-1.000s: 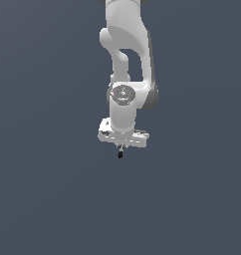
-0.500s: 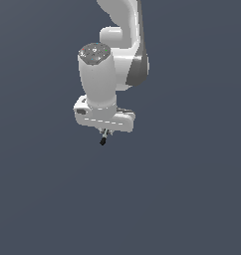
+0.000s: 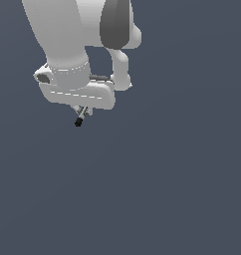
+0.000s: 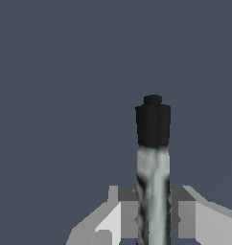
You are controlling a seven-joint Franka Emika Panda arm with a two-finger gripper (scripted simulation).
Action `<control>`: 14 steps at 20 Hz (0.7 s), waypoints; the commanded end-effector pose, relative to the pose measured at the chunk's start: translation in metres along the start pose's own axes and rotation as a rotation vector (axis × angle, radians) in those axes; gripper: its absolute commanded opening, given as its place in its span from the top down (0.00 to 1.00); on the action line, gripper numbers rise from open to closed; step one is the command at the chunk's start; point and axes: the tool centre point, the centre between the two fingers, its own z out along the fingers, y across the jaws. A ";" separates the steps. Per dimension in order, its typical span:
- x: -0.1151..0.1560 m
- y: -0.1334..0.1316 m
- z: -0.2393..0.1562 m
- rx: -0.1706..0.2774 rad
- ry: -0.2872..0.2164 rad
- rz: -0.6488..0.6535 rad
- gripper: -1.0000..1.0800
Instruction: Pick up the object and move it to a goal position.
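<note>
The object, a thin rod [image 3: 80, 118] with a pale grey shaft and a black tip, hangs under my white gripper [image 3: 83, 110] in the upper left of the exterior view. The gripper is shut on the rod's shaft, and the black tip pokes out below the fingers. In the wrist view the rod [image 4: 153, 162] runs out from between the two fingers [image 4: 130, 210], black tip farthest from the camera. The gripper [image 4: 154, 215] holds it in mid-air against the plain dark grey background. No goal marker shows in either view.
The white arm [image 3: 67, 35] fills the upper left of the exterior view, close to the camera. Everything else is uniform dark grey with no other objects or edges visible.
The arm with the rod in its gripper has come much closer to the exterior camera and moved toward that view's left and up. The rod stays gripped.
</note>
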 end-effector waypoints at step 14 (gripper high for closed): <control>0.019 0.069 -0.126 -0.001 -0.001 -0.001 1.00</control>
